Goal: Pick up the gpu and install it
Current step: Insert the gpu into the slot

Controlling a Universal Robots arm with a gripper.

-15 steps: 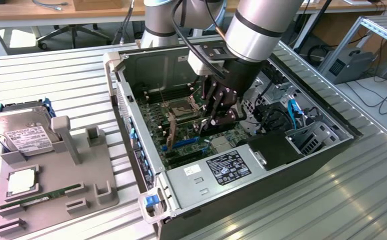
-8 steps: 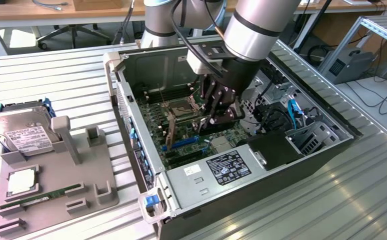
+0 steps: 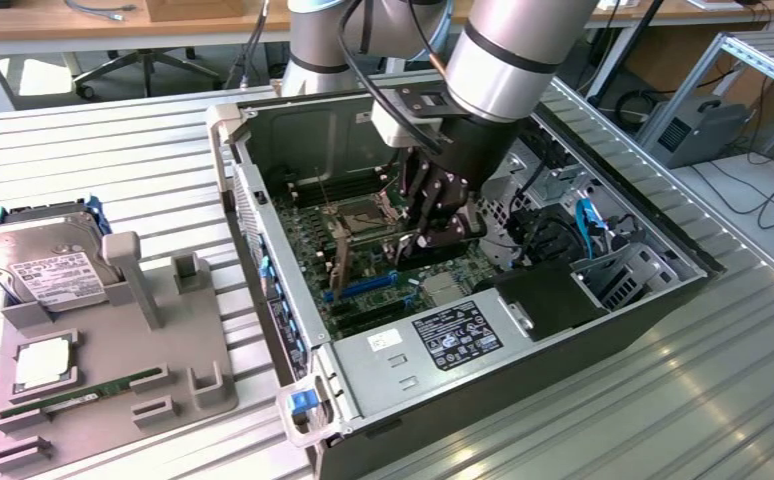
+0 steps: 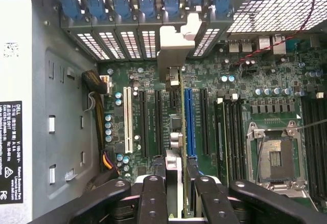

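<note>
The gripper [image 3: 430, 232] hung inside the open computer case [image 3: 270, 250], its fingers [image 4: 153, 198] clamped on the gpu [image 4: 179, 127] — the card stood on edge directly beneath them, over the motherboard [image 4: 245, 101], beside the blue slot [image 4: 189, 121]. Its silver bracket [image 4: 176, 47] was short of the case's rear slot openings.

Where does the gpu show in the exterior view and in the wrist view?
Exterior view: the gpu is held edge-on in the pincer, inside the open computer case, above the motherboard.
Wrist view: the gpu stands edge-on beside the blue slot, its bracket toward the blue rear clips.
Shared landmark: the CPU socket.
</note>
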